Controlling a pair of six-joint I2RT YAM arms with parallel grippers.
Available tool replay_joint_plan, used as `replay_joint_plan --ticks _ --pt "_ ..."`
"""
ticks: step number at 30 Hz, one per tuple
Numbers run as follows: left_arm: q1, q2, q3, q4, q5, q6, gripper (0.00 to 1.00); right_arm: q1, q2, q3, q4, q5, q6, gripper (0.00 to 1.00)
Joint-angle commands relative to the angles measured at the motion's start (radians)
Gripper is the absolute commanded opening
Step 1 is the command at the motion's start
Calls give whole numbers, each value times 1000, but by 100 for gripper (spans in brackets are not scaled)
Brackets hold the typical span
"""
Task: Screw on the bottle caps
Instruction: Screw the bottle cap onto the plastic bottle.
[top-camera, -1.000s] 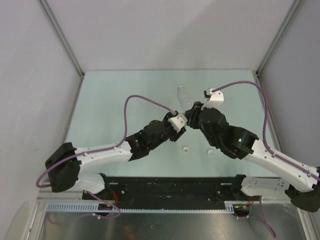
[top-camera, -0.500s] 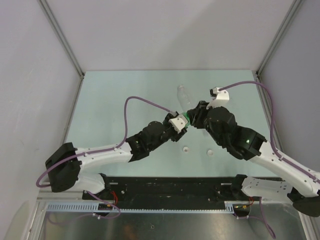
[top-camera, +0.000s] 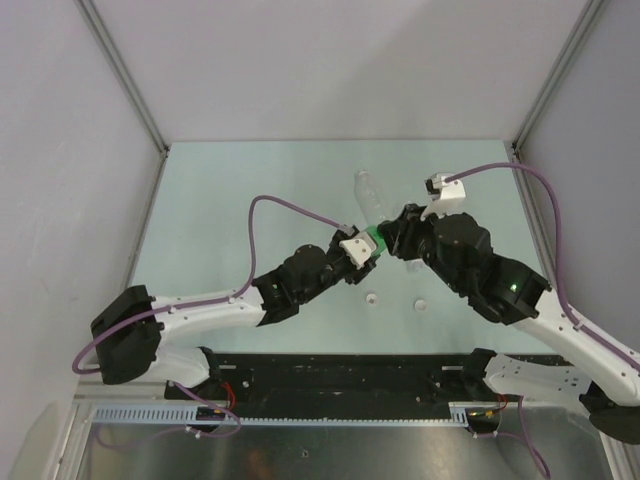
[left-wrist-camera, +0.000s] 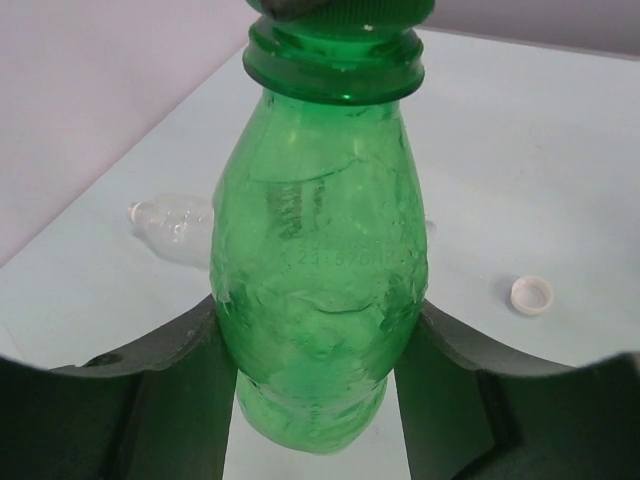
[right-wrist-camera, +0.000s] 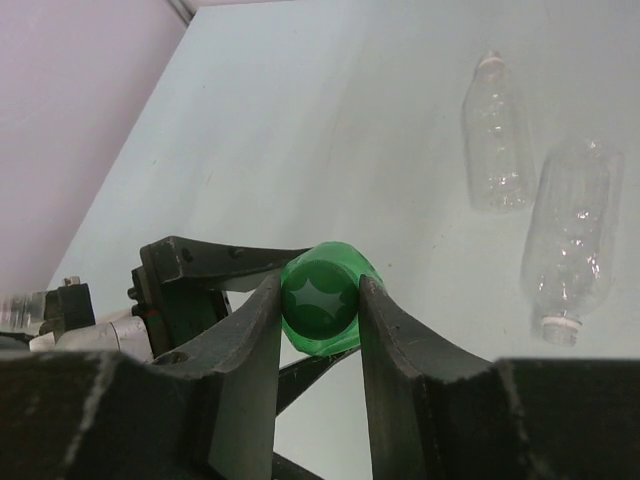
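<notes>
Pinching the dark green cap (right-wrist-camera: 320, 305) between its two fingers, the right gripper (right-wrist-camera: 320, 290) stands partly closed, one jaw pressed to each side of the cap at the bottle's mouth. The left gripper (left-wrist-camera: 320, 345) is spread wider and clasps the green bottle (left-wrist-camera: 315, 250) round its belly, holding it off the table (right-wrist-camera: 300, 120) with the neck towards the other arm. Whether the threads have caught I cannot tell.

The bottle looks thin-walled, light and springy. A hard squeeze would likely dent it, and its smooth skin may spin in the grip, so the full belly is the place to hold it. The cap seems stiff and small, best taken across its side wall.

Farther out, a clear bottle (right-wrist-camera: 497, 135) and a second clear bottle (right-wrist-camera: 570, 240) lie on their sides near each other. One white cap (top-camera: 371, 297) and another white cap (top-camera: 420, 305) lie loose nearer the arm bases.
</notes>
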Motion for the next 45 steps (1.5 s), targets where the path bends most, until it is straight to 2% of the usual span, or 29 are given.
replay_joint_plan --ticks 1,6,12,29,40,45 --pt "-8 -44 19 208 30 -4 0 -7 -37 -10 -10 -72 -39 0" --pt "-8 -20 1 205 19 -31 0 -8 -96 -10 61 -60 -77 0" --pt "-8 -17 -13 189 1 -39 0 -8 -112 -9 49 -32 -97 0" --pt "-9 -32 -22 153 62 -8 0 -41 -52 -10 47 -147 -112 0" --pt "-9 -54 -19 153 55 -10 0 -96 -27 -10 -37 -210 -99 0" --pt "-8 -65 -12 153 62 31 0 -127 -5 -10 -76 -328 -120 0"
